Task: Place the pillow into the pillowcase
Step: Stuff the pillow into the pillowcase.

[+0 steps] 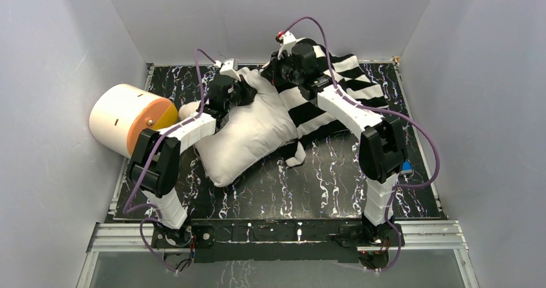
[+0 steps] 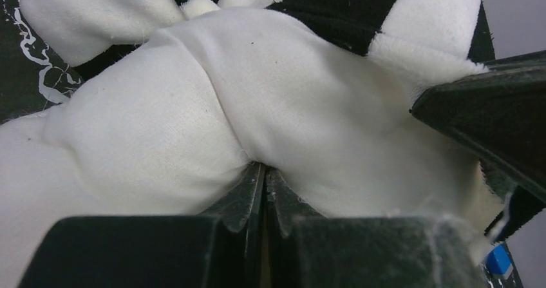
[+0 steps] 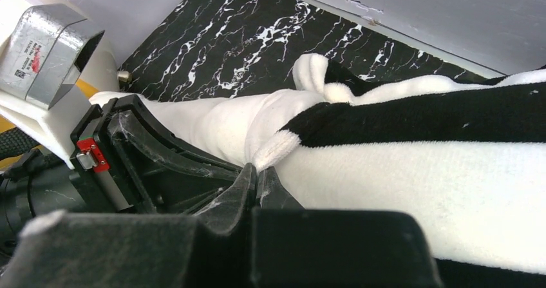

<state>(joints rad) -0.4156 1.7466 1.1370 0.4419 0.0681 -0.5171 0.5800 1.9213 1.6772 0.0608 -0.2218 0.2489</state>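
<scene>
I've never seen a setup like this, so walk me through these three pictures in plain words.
Two robot arms are bolted at the near edge of a black marbled table. The wide picture looks down from above and behind them; the other two come from a camera on each wrist. On the table lie a white pillow and a striped pillowcase, with a cream cylinder at the left edge. The left hand is shut, pinching the pillow; the right hand is shut on the pillowcase's edge.

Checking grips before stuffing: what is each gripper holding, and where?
Left gripper pinches a fold of the pillow; right gripper pinches the white hem of the pillowcase.
</scene>
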